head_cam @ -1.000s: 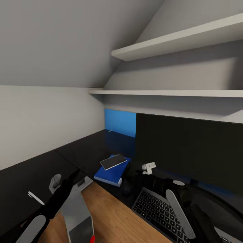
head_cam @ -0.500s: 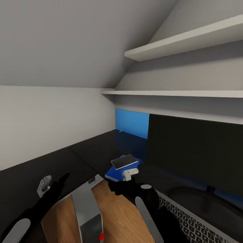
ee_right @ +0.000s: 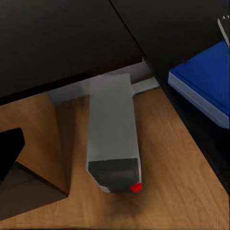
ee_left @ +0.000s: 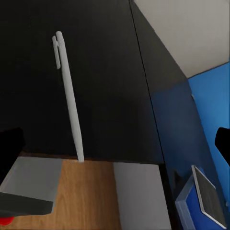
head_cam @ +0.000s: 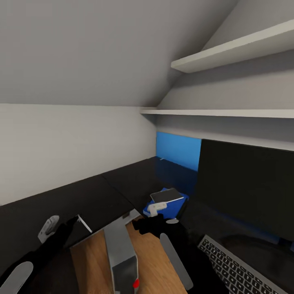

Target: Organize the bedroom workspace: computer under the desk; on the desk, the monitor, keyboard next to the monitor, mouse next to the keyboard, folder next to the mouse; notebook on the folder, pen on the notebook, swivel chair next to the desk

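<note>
**Closing in on the pen for the top of the stack**

The head view has swung left over the last second, so the monitor (head_cam: 249, 188), keyboard (head_cam: 241, 269) and blue folder (head_cam: 173, 206) now sit further right in the picture. That is the camera turning; the things themselves have not moved.

What has really changed is the left gripper (head_cam: 72, 223), which has swung left to above the pen (ee_left: 69, 100). The pen lies flat on the black worktop (head_cam: 81, 200), on the wing left of the corner, with one end right at the front edge. In the left wrist view the jaws stand wide, one finger on either side of the pen and neither touching it.

The right gripper (head_cam: 143, 223) has drawn back from above the keyboard and now hangs near the front of the folder. I cannot tell how its jaws stand.

The dark grey notebook (head_cam: 166, 196) already rests on the folder, beside the monitor. The grey computer tower (ee_right: 112, 129) lies on the wood floor below the worktop's edge.

By my judgement the stack lacks only the pen. The next move calls for a careful close on a very thin stick, which could slip or roll off the edge.
</note>
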### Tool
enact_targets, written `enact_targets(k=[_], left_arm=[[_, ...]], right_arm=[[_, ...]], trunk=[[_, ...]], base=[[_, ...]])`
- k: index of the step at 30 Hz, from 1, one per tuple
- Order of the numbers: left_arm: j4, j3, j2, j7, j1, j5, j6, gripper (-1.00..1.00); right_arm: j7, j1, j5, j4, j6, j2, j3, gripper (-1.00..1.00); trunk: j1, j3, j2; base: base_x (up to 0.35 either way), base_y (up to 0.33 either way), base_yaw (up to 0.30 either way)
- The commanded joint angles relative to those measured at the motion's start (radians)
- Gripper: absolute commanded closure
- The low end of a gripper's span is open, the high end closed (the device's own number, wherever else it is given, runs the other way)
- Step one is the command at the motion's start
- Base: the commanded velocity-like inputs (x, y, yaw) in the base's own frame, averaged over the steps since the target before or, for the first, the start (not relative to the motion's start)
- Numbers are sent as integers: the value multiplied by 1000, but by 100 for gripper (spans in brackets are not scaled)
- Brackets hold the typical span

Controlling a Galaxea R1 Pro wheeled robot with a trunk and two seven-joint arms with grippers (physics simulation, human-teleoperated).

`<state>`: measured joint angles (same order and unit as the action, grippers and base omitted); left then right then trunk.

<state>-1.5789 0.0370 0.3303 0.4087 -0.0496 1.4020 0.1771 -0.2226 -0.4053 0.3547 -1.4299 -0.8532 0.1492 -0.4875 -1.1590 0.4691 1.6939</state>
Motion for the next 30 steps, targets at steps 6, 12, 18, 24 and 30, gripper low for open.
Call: enact_targets(k=[6,12,18,24,30], left_arm=[[-1,4,0,29,-6,5,1,-100],[-15,10,-6,31,-68,5,48,-100],[-28,12,-10,49,-123,6,89,-100],[-30,16,-14,126,-225,7,163,-100],[-30,17,-14,146,-251,8,169,-100]], right_arm=[[-11,-1,-11,8,-2,0,-4,-100],[-9,0,-45,0,-3,-1,-6,-100],[-9,0,-50,-1,-3,0,-6,-100],[-8,0,-51,-6,-3,-2,-5,-100],[-8,0,-51,-7,-3,-2,-5,-100]], trunk=[[0,1,1],[0,1,1],[0,1,1],[0,1,1],[12,-8,-20]], base=[[0,0,279],[0,0,279],[0,0,279],[0,0,279],[0,0,225]])
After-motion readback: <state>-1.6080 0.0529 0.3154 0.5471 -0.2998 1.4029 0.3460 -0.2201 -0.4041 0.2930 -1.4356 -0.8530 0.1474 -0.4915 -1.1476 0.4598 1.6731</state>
